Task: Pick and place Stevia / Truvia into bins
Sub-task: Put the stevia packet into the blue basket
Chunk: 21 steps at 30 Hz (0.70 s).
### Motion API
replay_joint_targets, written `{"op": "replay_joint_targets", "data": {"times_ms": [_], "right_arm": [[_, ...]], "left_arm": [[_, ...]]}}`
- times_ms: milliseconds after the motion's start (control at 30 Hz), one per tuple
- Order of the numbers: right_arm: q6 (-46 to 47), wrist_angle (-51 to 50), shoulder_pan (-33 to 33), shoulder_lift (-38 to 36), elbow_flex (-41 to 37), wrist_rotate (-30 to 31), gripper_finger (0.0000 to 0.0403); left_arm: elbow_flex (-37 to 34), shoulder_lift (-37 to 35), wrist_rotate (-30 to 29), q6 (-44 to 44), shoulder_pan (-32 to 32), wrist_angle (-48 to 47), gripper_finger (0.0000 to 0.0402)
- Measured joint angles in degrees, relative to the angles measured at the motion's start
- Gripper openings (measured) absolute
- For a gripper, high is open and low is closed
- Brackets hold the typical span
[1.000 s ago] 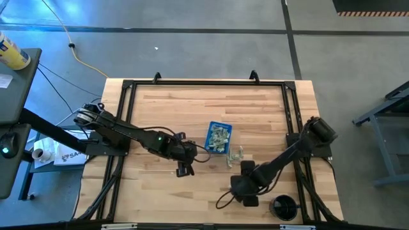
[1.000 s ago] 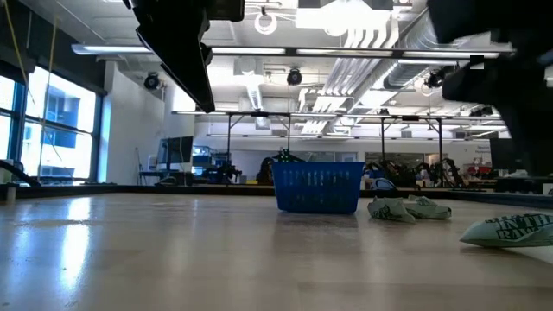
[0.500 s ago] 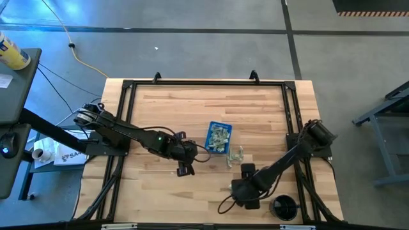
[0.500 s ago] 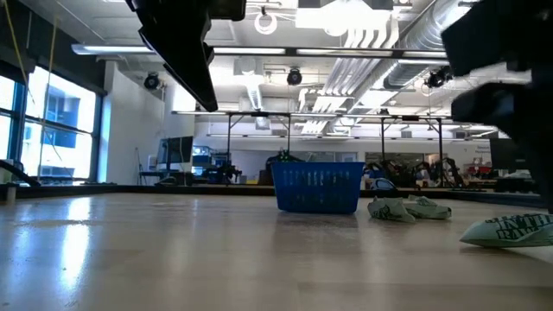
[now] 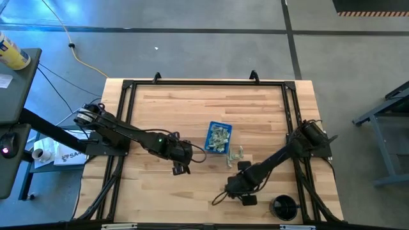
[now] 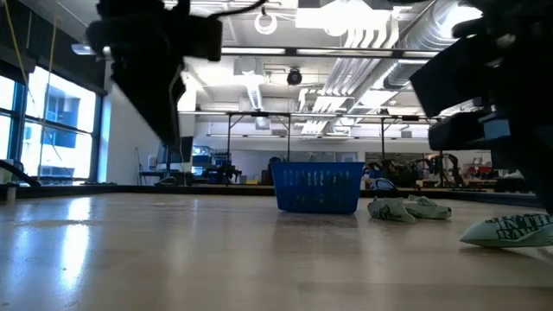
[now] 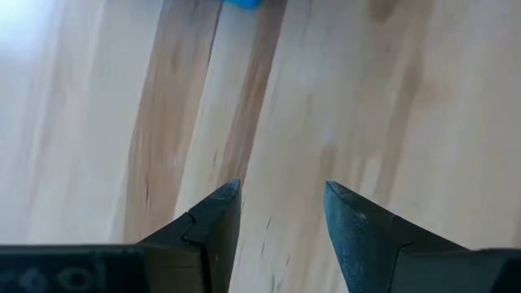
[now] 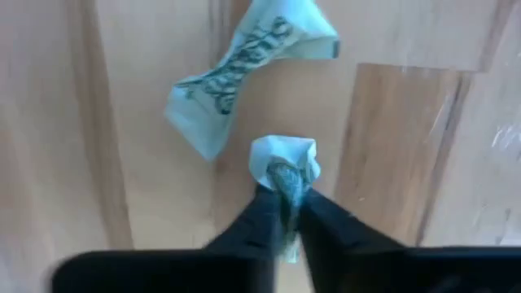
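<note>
Now one blue bin [image 5: 218,137] is seen near the middle of the desk [image 5: 160,102], and several sachets are already heaped in it. Two crumpled sachets [image 5: 236,154] are seen lying just beside the bin, toward the right arm; in the low view they are shown as a pale green and white pair [image 6: 409,208], and a third sachet [image 6: 508,229] is seen nearer the camera. One black cup [image 5: 284,207] is placed at the desk's front edge.

One sachet [image 8: 285,167], pale green, white and twisted, is gripped by the right end effector [image 8: 286,213], with its fingers closed on it above the desk, and another flat sachet [image 8: 244,69] is seen just past it on the wood.

The left end effector [image 7: 278,213] is held open and empty over bare wood.

Compared with one second ago, the right end effector [image 5: 238,186] is found still about as far from the bin, and the left end effector [image 5: 180,167] has been drawn back slightly from it.
</note>
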Motion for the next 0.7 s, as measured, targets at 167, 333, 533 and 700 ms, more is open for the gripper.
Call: {"op": "replay_joint_targets", "data": {"times_ms": [167, 333, 533, 700], "right_arm": [[-1.6, -0.81, -4.29, -1.16, -0.19, -4.77, 0.0024], [-4.15, -2.47, -10.43, -8.81, -0.14, 0.79, 0.0007], [-10.48, 2.24, -22.49, -16.46, -0.09, 6.61, 0.0022], [-12.08, 11.62, -31.62, -15.28, -0.09, 4.67, 0.0045]], "left_arm": [[-4.29, -0.82, 0.71, -4.11, 0.0, -0.02, 0.0211], [-7.34, -4.79, 0.16, -8.84, 0.0, 1.01, 0.0211], [-12.41, -11.11, -1.58, -13.13, 2.86, 4.38, 0.0211], [-13.4, -12.46, -1.1, -9.06, 7.35, 5.2, 0.0211]]}}
